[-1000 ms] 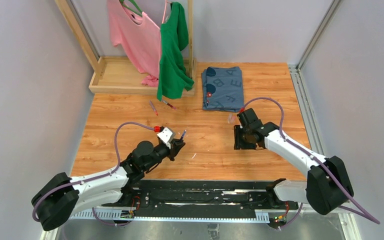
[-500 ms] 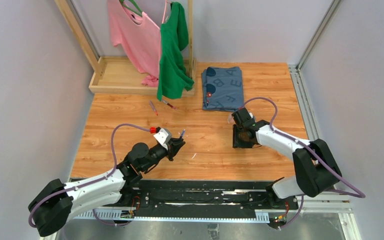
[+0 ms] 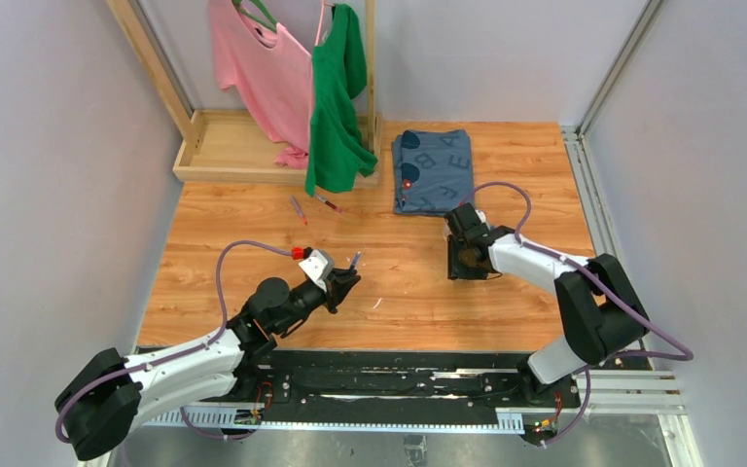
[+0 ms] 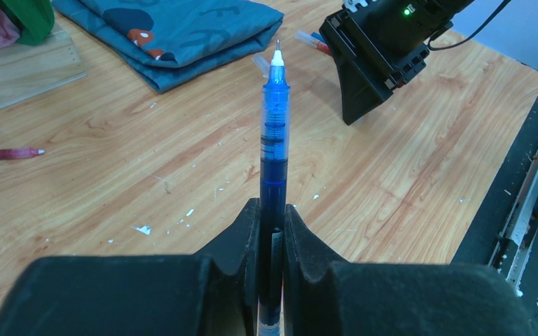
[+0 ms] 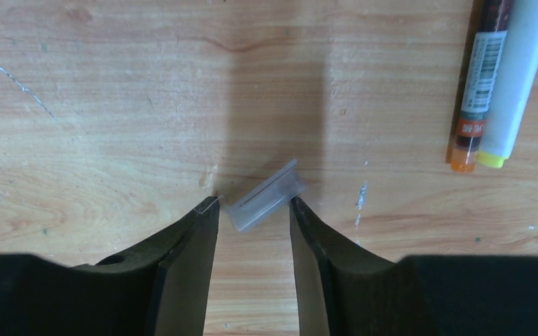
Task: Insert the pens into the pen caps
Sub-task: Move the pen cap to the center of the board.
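- The left gripper (image 4: 272,213) is pressed tight on the lower barrel of a blue pen (image 4: 274,133). The pen sticks straight out past the fingers, its bare tip pointing away, and is held up off the counter (image 3: 409,302).
- The right gripper (image 5: 252,204) is down at the counter with its jaws spread. A clear pen cap (image 5: 266,194) lies tilted on the wood between the two tips, close against one finger with a gap to the other.
- Near that cap, a dark-barrelled pen (image 5: 478,84) and a white pen (image 5: 522,63) lie side by side, touching.
- A red pen (image 3: 328,202) and a purplish pen (image 3: 299,209) lie well apart from both grippers, near the wooden rack (image 3: 204,146).
- A folded blue cloth (image 3: 435,170) lies just beyond the right gripper.
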Controlling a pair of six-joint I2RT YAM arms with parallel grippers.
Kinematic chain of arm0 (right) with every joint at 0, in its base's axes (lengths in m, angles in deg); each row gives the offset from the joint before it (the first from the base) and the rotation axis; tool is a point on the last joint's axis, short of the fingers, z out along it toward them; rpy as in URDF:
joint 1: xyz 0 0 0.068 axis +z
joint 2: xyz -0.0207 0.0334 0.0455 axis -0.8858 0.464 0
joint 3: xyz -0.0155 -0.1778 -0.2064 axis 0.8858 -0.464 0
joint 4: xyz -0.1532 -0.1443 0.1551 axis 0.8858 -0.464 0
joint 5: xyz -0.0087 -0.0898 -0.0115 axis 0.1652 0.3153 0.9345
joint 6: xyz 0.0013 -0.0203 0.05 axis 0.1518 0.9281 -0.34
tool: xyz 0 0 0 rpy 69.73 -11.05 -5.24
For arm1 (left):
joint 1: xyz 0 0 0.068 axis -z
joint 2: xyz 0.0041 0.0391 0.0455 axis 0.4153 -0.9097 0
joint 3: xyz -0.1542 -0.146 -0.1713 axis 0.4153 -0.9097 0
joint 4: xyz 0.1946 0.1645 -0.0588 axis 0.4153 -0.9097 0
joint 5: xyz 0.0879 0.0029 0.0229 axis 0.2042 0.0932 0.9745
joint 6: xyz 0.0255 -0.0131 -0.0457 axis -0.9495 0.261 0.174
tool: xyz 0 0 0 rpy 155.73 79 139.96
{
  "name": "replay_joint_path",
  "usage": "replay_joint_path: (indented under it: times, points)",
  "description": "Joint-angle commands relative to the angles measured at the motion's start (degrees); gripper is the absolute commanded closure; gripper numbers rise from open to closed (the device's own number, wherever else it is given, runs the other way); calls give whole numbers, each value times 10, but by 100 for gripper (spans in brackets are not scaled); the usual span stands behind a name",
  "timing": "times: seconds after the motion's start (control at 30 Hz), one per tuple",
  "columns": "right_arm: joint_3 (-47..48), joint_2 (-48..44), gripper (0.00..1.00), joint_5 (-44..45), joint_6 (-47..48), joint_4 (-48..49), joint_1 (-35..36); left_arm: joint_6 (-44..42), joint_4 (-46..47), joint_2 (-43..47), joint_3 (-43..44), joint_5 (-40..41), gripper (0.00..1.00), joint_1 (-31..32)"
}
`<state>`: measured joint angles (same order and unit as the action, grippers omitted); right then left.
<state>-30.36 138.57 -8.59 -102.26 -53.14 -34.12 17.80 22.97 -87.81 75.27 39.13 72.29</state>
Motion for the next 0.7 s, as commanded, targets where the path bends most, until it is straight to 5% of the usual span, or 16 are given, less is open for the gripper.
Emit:
replay_joint_path:
  times: [0.0, 0.2, 0.67]
  points:
    - [20, 23, 54, 35, 11, -1, -4, -9, 15, -1, -3, -7, 100, -4]
    - [31, 43, 50, 38, 3, -1, -3, -11, 14, 1, -3, -8, 100, -4]
    - [-1, 18, 99, -2, 19, 9, -3, -14, 14, 2, -4, -5, 100, -4]
